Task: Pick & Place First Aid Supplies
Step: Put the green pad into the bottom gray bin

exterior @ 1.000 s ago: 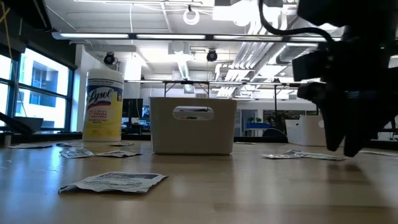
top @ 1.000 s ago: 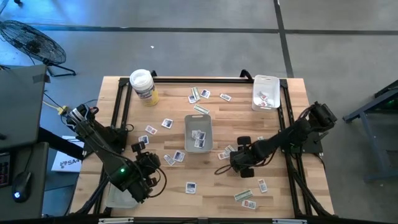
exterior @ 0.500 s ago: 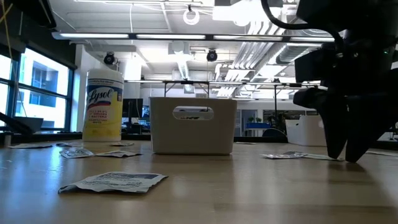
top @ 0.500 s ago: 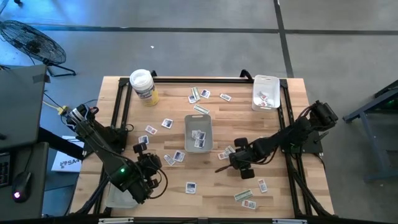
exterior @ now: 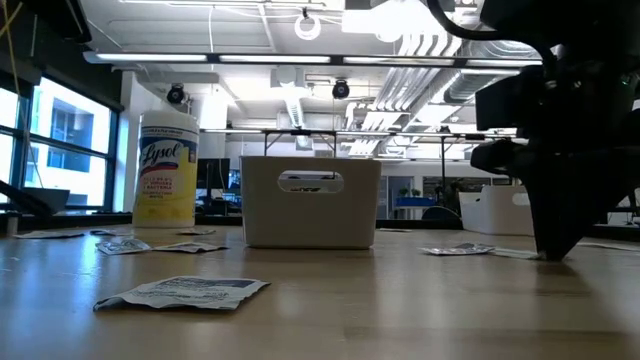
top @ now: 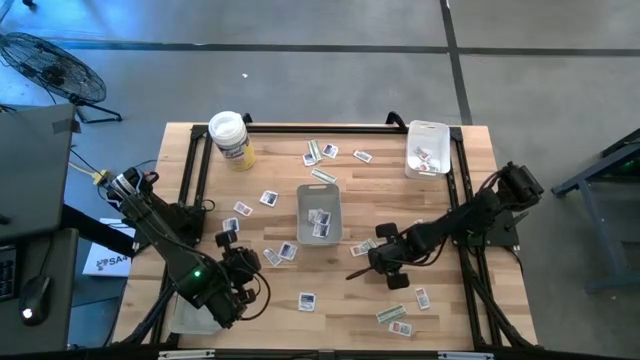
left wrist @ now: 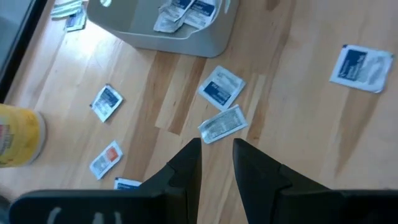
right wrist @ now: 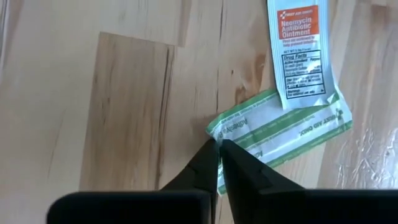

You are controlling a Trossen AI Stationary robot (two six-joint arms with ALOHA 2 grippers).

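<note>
Small flat packets lie scattered on the wooden table. My right gripper stands at the table right of middle, pointing steeply down, shut on a narrow green-striped strip packet. A white ointment packet with orange print lies over the strip's other end. My left gripper hovers open above the table's left front. Nothing is between its fingers, and two white packets lie on the wood below it. My right gripper pinches the green-striped strip at the corner of its near end, between the two fingertips. The fingers come from above, pointing steeply down, their tips at the tabletop. The strip lies flat on the wood, its other end under the ointment packet.
A grey tray holding a few packets stands mid-table, and another tray sits at the far right corner. A yellow-labelled tub stands at the far left. More packets lie near the right front edge and along the far side.
My right gripper's fingers, apart a second ago, have closed together at the tabletop and taken hold of the strip's end. The gripper has tipped a little more upright. The strip has stayed flat on the table.
</note>
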